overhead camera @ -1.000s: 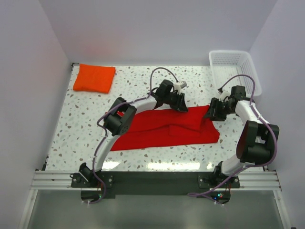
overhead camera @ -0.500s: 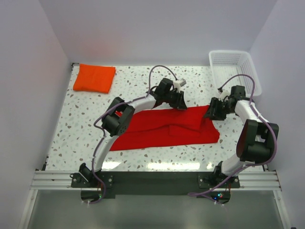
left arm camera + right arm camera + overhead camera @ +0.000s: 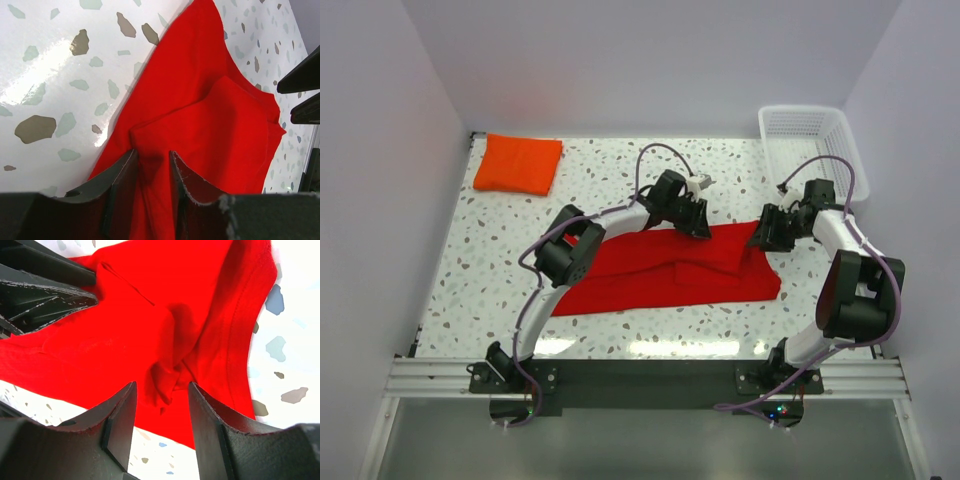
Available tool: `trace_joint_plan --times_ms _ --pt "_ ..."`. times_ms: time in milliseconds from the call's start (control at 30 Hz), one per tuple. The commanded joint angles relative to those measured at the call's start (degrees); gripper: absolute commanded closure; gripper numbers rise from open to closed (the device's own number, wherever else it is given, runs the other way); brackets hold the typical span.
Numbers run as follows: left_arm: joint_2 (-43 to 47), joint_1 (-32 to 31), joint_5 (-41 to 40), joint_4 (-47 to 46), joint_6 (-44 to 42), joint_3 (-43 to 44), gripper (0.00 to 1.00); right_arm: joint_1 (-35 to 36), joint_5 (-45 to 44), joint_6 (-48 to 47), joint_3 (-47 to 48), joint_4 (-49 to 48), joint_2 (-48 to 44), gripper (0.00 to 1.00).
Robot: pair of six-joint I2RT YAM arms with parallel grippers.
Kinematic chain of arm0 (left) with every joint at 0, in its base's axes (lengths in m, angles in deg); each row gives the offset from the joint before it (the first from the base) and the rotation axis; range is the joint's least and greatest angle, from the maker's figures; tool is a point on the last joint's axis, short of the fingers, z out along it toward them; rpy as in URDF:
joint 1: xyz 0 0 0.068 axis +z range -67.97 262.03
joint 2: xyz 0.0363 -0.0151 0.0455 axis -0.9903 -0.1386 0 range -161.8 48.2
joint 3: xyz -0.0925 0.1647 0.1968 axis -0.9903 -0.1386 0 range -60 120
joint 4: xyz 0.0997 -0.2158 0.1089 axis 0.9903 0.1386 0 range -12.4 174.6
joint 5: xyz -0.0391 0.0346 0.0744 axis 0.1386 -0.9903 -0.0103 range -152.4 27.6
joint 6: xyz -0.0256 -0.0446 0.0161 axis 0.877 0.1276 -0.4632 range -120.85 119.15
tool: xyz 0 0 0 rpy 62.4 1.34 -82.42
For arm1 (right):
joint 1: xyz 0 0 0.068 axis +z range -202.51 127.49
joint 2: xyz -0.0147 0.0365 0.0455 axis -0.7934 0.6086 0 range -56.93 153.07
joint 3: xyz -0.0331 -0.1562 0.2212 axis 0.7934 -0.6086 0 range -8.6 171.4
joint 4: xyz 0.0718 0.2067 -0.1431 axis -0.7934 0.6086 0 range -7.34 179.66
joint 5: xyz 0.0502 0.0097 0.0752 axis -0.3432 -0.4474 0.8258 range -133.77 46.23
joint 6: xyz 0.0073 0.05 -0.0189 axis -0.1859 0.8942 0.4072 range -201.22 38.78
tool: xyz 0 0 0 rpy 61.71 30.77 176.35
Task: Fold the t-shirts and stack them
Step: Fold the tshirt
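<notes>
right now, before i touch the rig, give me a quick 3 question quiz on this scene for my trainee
1. True or false: the orange t-shirt lies folded at the far left corner of the table, apart from the red t-shirt.
2. Where does the white lattice basket stand?
A. far right corner
B. near left corner
C. on top of the red t-shirt
3. Fill in: the left pincer and the right pincer are both part open over the ___ shirt.

Key: 1 true; 2 A; 3 red
</notes>
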Motion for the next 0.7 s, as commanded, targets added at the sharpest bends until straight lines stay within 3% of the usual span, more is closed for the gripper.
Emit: trace_joint_plan --times_ms 0,167,567,667 --pt "0.31 -0.20 -0.86 0.44 0.03 0.33 0.63 0.17 0.39 -0.04 -0.03 -1.34 -0.30 0.51" --pt "-0.13 -0.38 -0.86 -0.08 -0.14 2.35 0.64 0.17 0.65 -0.13 -0.12 -1.34 -0.04 0.51" --pt "-1.18 -0.55 0.37 0.01 -1.99 5.43 1.00 0.17 0.56 -1.54 0.41 -0.28 0.67 0.51" --pt "-0.92 -0.47 0.90 -0.44 -1.81 5.35 1.00 0.17 0.65 -1.36 0.67 -0.28 0.84 0.51"
